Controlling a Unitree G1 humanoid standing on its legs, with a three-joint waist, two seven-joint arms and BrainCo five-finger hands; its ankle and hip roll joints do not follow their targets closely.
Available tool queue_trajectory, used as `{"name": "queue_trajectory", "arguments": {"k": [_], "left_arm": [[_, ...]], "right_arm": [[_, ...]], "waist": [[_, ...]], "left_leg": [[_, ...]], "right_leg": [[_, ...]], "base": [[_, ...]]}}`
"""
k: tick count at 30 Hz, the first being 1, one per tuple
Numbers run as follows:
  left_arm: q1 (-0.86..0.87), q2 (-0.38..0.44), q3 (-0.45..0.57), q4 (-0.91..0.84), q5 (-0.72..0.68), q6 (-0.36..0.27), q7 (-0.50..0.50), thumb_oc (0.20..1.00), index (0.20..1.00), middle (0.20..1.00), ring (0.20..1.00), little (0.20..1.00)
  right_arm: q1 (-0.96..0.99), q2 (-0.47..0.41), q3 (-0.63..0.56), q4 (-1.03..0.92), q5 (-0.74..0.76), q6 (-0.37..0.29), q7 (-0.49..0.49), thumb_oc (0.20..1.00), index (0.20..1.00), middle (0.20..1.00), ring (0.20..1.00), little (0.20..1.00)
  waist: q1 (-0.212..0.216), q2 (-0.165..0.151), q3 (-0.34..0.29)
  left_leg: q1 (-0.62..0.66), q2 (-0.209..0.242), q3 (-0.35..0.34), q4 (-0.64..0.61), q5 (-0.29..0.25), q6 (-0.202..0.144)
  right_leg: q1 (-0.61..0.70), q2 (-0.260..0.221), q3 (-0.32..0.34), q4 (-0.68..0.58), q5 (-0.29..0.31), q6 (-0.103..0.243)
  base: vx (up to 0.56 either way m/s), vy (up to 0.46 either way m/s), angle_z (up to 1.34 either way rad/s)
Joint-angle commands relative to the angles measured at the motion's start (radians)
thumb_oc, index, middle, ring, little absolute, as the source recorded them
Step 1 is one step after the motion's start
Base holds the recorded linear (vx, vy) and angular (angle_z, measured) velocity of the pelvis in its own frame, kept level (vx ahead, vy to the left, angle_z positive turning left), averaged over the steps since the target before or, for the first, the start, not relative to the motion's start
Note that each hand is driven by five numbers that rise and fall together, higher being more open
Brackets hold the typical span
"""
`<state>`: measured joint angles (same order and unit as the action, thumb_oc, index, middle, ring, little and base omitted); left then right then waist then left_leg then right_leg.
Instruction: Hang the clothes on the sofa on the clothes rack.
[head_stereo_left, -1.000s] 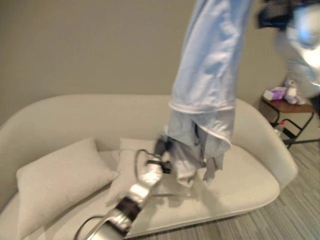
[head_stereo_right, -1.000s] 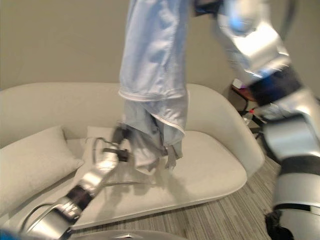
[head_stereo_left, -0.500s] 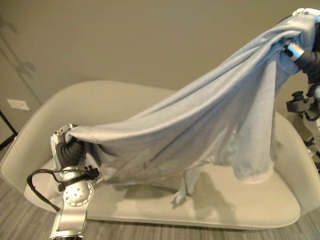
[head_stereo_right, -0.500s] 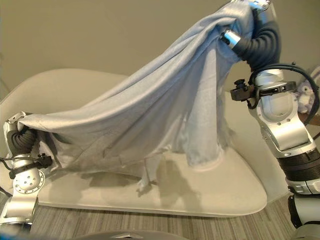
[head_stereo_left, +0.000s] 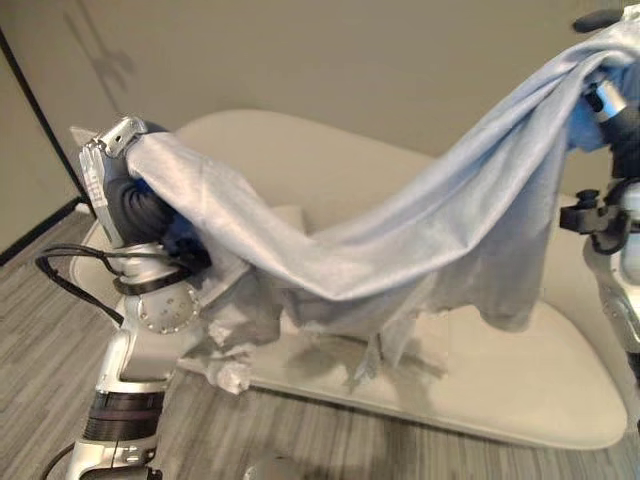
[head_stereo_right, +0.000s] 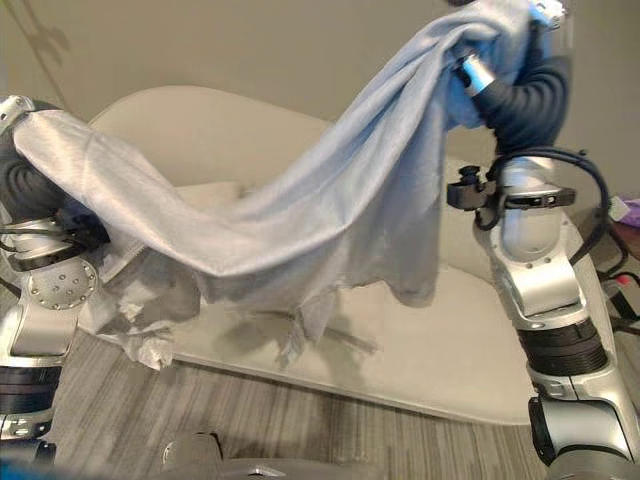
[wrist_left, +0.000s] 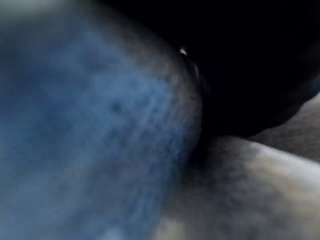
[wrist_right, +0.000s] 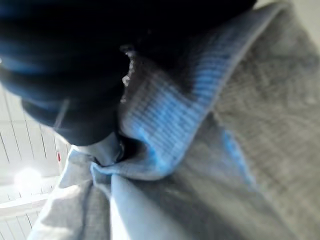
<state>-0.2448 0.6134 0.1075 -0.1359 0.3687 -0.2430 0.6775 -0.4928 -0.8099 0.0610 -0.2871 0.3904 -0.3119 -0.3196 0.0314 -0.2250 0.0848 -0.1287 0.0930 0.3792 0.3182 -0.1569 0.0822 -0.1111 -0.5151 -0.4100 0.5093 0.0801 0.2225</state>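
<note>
A light blue garment (head_stereo_left: 400, 240) hangs stretched between my two hands above the cream sofa (head_stereo_left: 520, 370). One end lies draped over my left hand (head_stereo_left: 112, 148) at the left, and the cloth covers that hand's fingers. The other end is bunched at my right hand (head_stereo_right: 482, 72), raised high at the right. In the right wrist view a gathered fold of the garment (wrist_right: 165, 125) sits tight against the hand. The garment's middle sags, and its loose lower edge (head_stereo_right: 300, 330) dangles just over the seat.
A crumpled part of the garment hangs at the sofa's near left edge beside my left arm. A thin black pole (head_stereo_left: 40, 110) slants along the wall at the far left. A small side table (head_stereo_right: 625, 215) stands right of the sofa. Grey striped floor (head_stereo_right: 330, 420) runs in front.
A little earlier the garment hung from my right hand alone. My left hand took its lower end, spread it leftward and has now lifted it higher. The camera has swung left.
</note>
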Motion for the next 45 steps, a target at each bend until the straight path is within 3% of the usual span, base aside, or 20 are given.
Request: {"name": "queue_trajectory", "arguments": {"k": [1,2,6,10,14,17,20,23,26,27,30,31,34,36,37,39,40,41,43,45], "left_arm": [[-0.023,0.017,-0.051,-0.085,-0.002,-0.042,-0.006,0.200,0.200,0.200,0.200,0.200],[-0.023,0.010,-0.067,-0.078,-0.007,-0.043,-0.012,0.200,0.200,0.200,0.200,0.200],[-0.022,-0.031,-0.107,-0.038,-0.024,-0.031,-0.022,0.200,0.200,0.200,0.200,0.200],[0.018,-0.061,-0.092,-0.027,-0.026,-0.012,-0.067,0.200,0.200,0.200,0.200,0.200],[0.036,-0.058,-0.083,-0.013,-0.014,-0.015,-0.075,0.200,0.200,0.200,0.200,0.200],[0.053,-0.038,-0.049,-0.020,0.024,-0.010,-0.071,0.200,0.200,0.200,0.200,0.200],[0.073,-0.047,-0.024,-0.031,0.021,-0.014,-0.066,0.200,0.200,0.200,0.200,0.200],[0.066,-0.058,-0.005,-0.033,0.013,-0.018,-0.044,0.200,0.200,0.200,0.200,0.200],[0.059,-0.066,-0.010,-0.030,-0.001,-0.022,-0.034,0.200,0.200,0.200,0.200,0.200],[0.041,-0.069,-0.033,-0.028,-0.006,-0.028,-0.034,0.200,0.200,0.200,0.200,0.200],[0.022,-0.072,-0.059,-0.022,-0.007,-0.034,-0.036,0.200,0.200,0.200,0.200,0.200],[-0.011,-0.079,-0.109,-0.014,-0.010,-0.049,-0.042,0.200,0.200,0.200,0.200,0.200],[-0.057,-0.121,-0.186,0.013,-0.039,-0.069,-0.069,0.200,0.200,0.200,0.200,0.200],[-0.055,-0.142,-0.223,0.009,-0.046,-0.074,-0.099,0.200,0.200,0.200,0.200,0.200],[-0.040,-0.158,-0.271,0.022,-0.073,-0.080,-0.127,0.200,0.200,0.200,0.200,0.200],[-0.036,-0.152,-0.294,0.025,-0.075,-0.080,-0.140,0.200,0.200,0.200,0.200,0.200],[-0.037,-0.128,-0.313,0.009,-0.069,-0.078,-0.165,0.200,0.200,0.200,0.200,0.200],[-0.037,-0.127,-0.314,0.009,-0.069,-0.078,-0.165,0.200,0.200,0.200,0.200,0.200],[-0.037,-0.107,-0.318,0.001,-0.067,-0.073,-0.165,0.200,0.200,0.200,0.200,0.200],[-0.032,-0.103,-0.314,-0.003,-0.064,-0.067,-0.158,0.200,0.200,0.200,0.200,0.200]], "right_arm": [[-0.107,-0.057,-0.052,0.068,0.002,-0.041,-0.038,0.200,0.200,0.200,0.200,0.200],[-0.105,-0.070,-0.054,0.069,0.008,-0.046,-0.039,0.200,0.200,0.200,0.200,0.200],[-0.119,-0.096,-0.047,0.079,0.014,-0.047,-0.051,0.200,0.200,0.200,0.200,0.200],[-0.146,-0.051,-0.006,0.084,-0.006,-0.037,-0.055,0.200,0.200,0.200,0.200,0.200],[-0.184,-0.027,0.060,0.086,-0.005,-0.013,-0.024,0.200,0.200,0.200,0.200,0.200],[-0.217,-0.052,0.086,0.095,-0.001,-0.005,0.001,0.200,0.200,0.200,0.200,0.200],[-0.230,-0.055,0.100,0.108,0.002,0.000,0.005,0.200,0.200,0.200,0.200,0.200],[-0.259,-0.079,0.112,0.140,0.003,0.001,0.000,0.200,0.200,0.200,0.200,0.200],[-0.259,-0.087,0.125,0.146,0.003,0.004,-0.003,0.200,0.200,0.200,0.200,0.200],[-0.250,-0.094,0.130,0.144,0.002,0.004,-0.003,0.200,0.200,0.200,0.200,0.200],[-0.241,-0.099,0.128,0.147,-0.001,0.003,-0.005,0.200,0.200,0.200,0.200,0.200],[-0.226,-0.101,0.125,0.144,0.000,-0.003,-0.013,0.200,0.200,0.200,0.200,0.200],[-0.191,-0.097,0.098,0.124,-0.024,-0.001,-0.030,0.200,0.200,0.200,0.200,0.200],[-0.148,-0.100,0.065,0.100,-0.041,0.001,-0.029,0.200,0.200,0.200,0.200,0.200],[-0.089,-0.089,0.024,0.063,-0.057,0.004,-0.030,0.200,0.200,0.200,0.200,0.200],[-0.066,-0.075,0.011,0.049,-0.066,0.011,-0.029,0.200,0.200,0.200,0.200,0.200],[-0.044,-0.052,-0.003,0.035,-0.087,0.019,-0.027,0.200,0.200,0.200,0.200,0.200],[-0.042,-0.050,-0.005,0.034,-0.088,0.020,-0.028,0.200,0.200,0.200,0.200,0.200],[-0.045,-0.011,0.007,0.033,-0.117,0.045,-0.036,0.200,0.200,0.200,0.200,0.200],[-0.056,0.005,0.017,0.033,-0.122,0.047,-0.043,0.200,0.200,0.200,0.200,0.200]], "waist": [[-0.028,0.008,-0.062],[-0.037,0.007,-0.067],[-0.038,-0.004,-0.091],[-0.003,-0.007,-0.121],[0.025,0.000,-0.143],[0.040,0.004,-0.127],[0.050,0.005,-0.119],[0.040,0.014,-0.108],[0.031,0.017,-0.111],[0.018,0.019,-0.113],[0.011,0.023,-0.115],[-0.012,0.041,-0.124],[-0.037,0.086,-0.131],[-0.054,0.106,-0.140],[-0.060,0.115,-0.138],[-0.056,0.104,-0.135],[-0.050,0.086,-0.120],[-0.048,0.080,-0.119],[-0.045,0.078,-0.094],[-0.043,0.081,-0.088]], "left_leg": [[0.116,-0.030,-0.064,-0.250,0.086,-0.085],[0.123,-0.036,-0.065,-0.271,0.100,-0.091],[0.143,-0.063,-0.049,-0.319,0.126,-0.098],[0.139,-0.057,-0.027,-0.299,0.125,-0.125],[0.136,-0.048,-0.006,-0.255,0.109,-0.137],[0.067,-0.012,-0.014,-0.095,0.102,-0.156],[0.032,-0.001,-0.011,-0.034,0.136,-0.159],[0.018,0.086,-0.022,-0.005,0.143,-0.193],[0.045,0.130,-0.034,-0.036,0.144,-0.192],[0.080,0.188,-0.030,-0.074,0.188,-0.186],[0.112,0.218,-0.033,-0.117,0.222,-0.192],[0.167,0.284,-0.067,-0.187,0.290,-0.209],[0.216,0.324,-0.157,-0.299,0.376,-0.250],[0.226,0.301,-0.164,-0.341,0.288,-0.260],[0.208,0.242,-0.177,-0.320,0.183,-0.248],[0.198,0.203,-0.183,-0.300,0.148,-0.230],[0.196,0.137,-0.170,-0.279,0.094,-0.193],[0.196,0.130,-0.168,-0.277,0.092,-0.189],[0.231,0.038,-0.148,-0.290,0.065,-0.130],[0.255,0.016,-0.147,-0.305,0.054,-0.113]], "right_leg": [[0.032,0.262,-0.018,-0.107,-0.049,-0.050],[0.024,0.305,-0.001,-0.117,-0.080,-0.066],[0.050,0.367,-0.006,-0.175,-0.125,-0.115],[0.148,0.416,-0.008,-0.381,-0.153,-0.153],[0.212,0.441,0.026,-0.479,-0.142,-0.157],[0.246,0.448,0.038,-0.513,-0.142,-0.176],[0.254,0.445,0.023,-0.520,-0.133,-0.188],[0.254,0.431,0.023,-0.523,-0.135,-0.179],[0.238,0.401,0.026,-0.510,-0.125,-0.167],[0.213,0.370,0.002,-0.495,-0.111,-0.163],[0.202,0.360,-0.002,-0.482,-0.114,-0.159],[0.178,0.331,-0.006,-0.456,-0.114,-0.136],[0.149,0.280,-0.017,-0.408,-0.124,-0.100],[0.134,0.229,-0.022,-0.382,-0.107,-0.076],[0.139,0.174,-0.011,-0.369,-0.076,-0.062],[0.137,0.144,-0.006,-0.353,-0.052,-0.054],[0.124,0.083,0.007,-0.306,0.019,-0.034],[0.121,0.076,0.012,-0.303,0.020,-0.030],[0.086,-0.011,0.042,-0.203,0.164,-0.009],[0.073,-0.032,0.049,-0.169,0.187,0.004]], "base": [[-0.04,0.141,-0.01],[-0.04,0.084,0.14],[-0.04,0.024,0.13],[-0.06,-0.094,-0.22],[-0.05,-0.062,-0.30],[-0.09,-0.064,-0.09],[-0.10,-0.006,0.02],[-0.07,0.057,0.07],[-0.08,0.191,0.06],[-0.04,0.214,-0.06],[-0.05,0.222,0.14],[-0.02,0.436,0.18],[-0.01,0.520,0.14],[0.03,0.537,0.47],[0.03,0.501,0.50],[0.02,0.408,0.67],[0.01,0.360,0.68],[0.00,0.385,0.51],[-0.01,0.422,0.12],[0.01,0.354,0.17]]}}
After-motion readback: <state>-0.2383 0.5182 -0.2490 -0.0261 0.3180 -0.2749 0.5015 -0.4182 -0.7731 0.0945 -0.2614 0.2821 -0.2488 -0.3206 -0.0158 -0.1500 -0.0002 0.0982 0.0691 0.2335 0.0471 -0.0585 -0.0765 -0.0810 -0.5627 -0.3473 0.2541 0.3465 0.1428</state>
